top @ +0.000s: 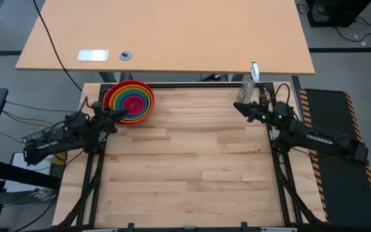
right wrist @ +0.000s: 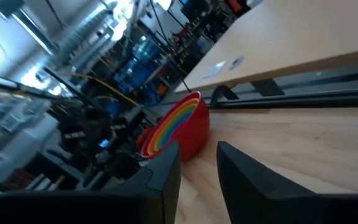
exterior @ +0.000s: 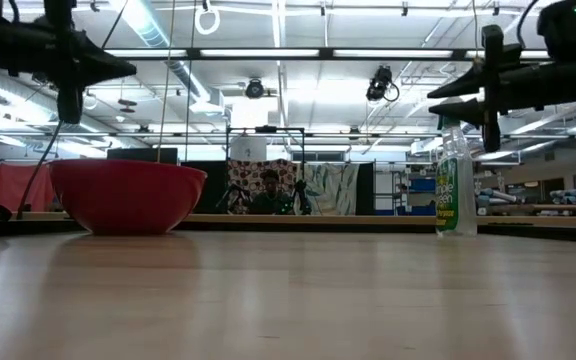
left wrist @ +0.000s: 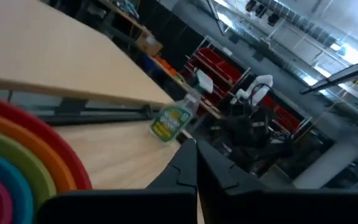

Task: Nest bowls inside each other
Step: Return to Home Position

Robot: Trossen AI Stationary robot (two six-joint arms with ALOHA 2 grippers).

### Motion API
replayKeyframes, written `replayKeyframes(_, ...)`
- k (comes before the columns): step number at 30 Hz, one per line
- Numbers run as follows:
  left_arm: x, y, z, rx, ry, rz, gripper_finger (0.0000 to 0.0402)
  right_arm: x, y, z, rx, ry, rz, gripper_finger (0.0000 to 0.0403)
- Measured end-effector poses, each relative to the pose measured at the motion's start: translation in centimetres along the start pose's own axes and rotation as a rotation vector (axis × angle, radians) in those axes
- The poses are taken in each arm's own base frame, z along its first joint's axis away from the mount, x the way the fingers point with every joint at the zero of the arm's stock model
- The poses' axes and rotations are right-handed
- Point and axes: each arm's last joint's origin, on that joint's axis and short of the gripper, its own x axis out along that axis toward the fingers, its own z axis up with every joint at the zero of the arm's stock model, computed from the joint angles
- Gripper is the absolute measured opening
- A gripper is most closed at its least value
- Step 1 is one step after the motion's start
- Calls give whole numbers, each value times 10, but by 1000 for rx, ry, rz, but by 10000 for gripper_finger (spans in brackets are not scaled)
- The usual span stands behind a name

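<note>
The bowls (top: 129,100) stand nested in one stack at the table's far left: red outermost, then orange, yellow, green, blue, and pink in the middle. The red bowl's base (exterior: 128,228) rests on the wood. My left gripper (top: 113,116) hovers over the stack's near-left part, raised above the table and shut with nothing in it; its wrist view shows the joined fingers (left wrist: 196,158) beside the bowls (left wrist: 23,155). My right gripper (top: 240,107) hangs at the far right, open and empty, its fingers (right wrist: 166,171) pointing toward the stack (right wrist: 176,127).
A green spray bottle (top: 246,89) stands upright at the table's far right corner, close to my right gripper (right wrist: 197,168). A second, larger table (top: 166,38) lies beyond the far edge. Bare wood (top: 185,161) stretches across the middle and near side.
</note>
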Motion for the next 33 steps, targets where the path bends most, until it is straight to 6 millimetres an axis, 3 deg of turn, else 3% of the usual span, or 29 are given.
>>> replayKeyframes(9, 12, 16, -28, -97, -29, -63, 1, -10, -22, -23, 125, -14, 12, 99)
replayKeyframes(14, 16, 27, -45, -166, 0, -77, 0, -10, -23, -24, 117, -5, 2, 90)
replayKeyframes(23, 16, 32, -50, -152, 37, -17, 2, -10, -25, -23, 141, -51, -45, 87)
replayKeyframes(27, 16, 33, -51, 1, 38, 1, 12, -10, -25, -23, 59, -37, -38, 87)
replayKeyframes(31, 16, 31, -49, -15, 38, -29, 19, -10, -24, -24, -60, -10, -14, 87)
replayKeyframes(33, 16, 31, -50, 80, 36, -29, 19, -10, -25, -23, -128, -24, -30, 87)
